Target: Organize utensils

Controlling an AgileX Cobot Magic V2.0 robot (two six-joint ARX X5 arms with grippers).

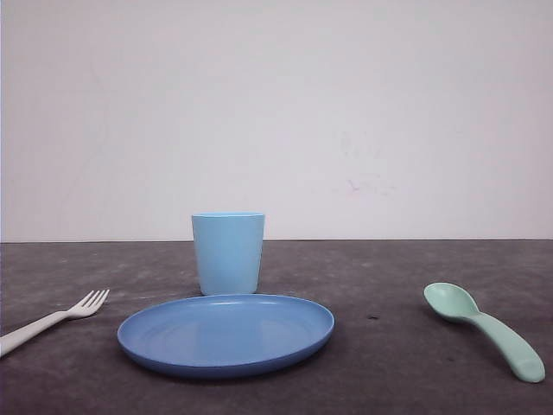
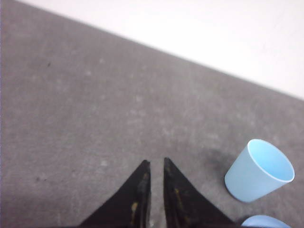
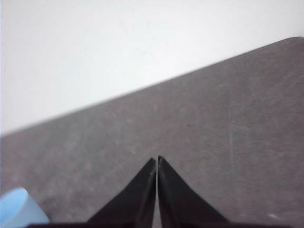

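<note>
A slim white fork [image 1: 52,322] lies on the dark table at the front left, tines pointing toward the plate. At the front right a mint-green spoon [image 1: 484,327] rests with its bowl facing the middle and its handle toward the near right. In the left wrist view my left gripper [image 2: 156,161] hangs above bare table, its black fingers a thin slit apart and holding nothing. My right gripper [image 3: 156,157] is shut and empty over bare table in the right wrist view.
A light blue cup [image 1: 227,252] stands upright mid-table behind a blue round plate [image 1: 225,333]. The cup [image 2: 259,171] sits to one side of the left fingers, with the plate's rim [image 2: 263,222] beside it. The cup's edge [image 3: 19,209] shows near the right gripper. A white wall backs the table.
</note>
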